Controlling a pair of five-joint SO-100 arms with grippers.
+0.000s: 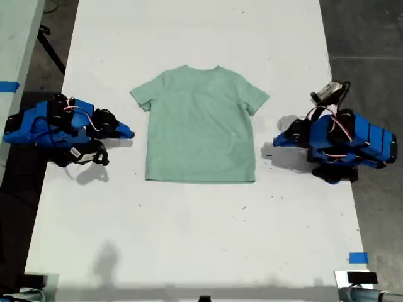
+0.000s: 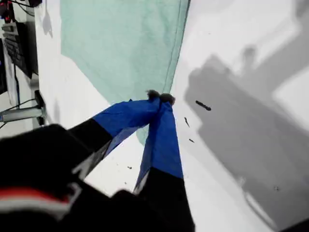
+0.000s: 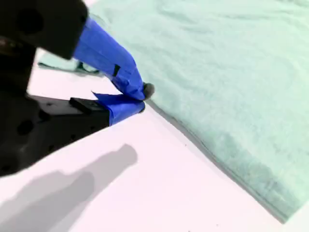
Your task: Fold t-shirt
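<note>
Pale mint-green short-sleeved cloth t-shirt [image 1: 200, 126] spread flat mid-way on white worktop [image 1: 189, 239]. First claw [image 2: 160, 98] pinched together, empty, by the shirt's edge. Second claw [image 3: 143, 98] likewise closed, empty, just beside the cloth.

So my second gripper [image 3: 141, 99] has its blue jaws closed, tips together with nothing pinched between them, sitting right at the t-shirt's [image 3: 227, 72] side edge over the white table [image 3: 159, 183]. The pale mint, heathered cloth lies flat with a few soft ripples, and you can see its stitched hem running along the edge. A sleeve pokes out behind the jaws. The gripper's shadow falls on the bare tabletop.
</note>
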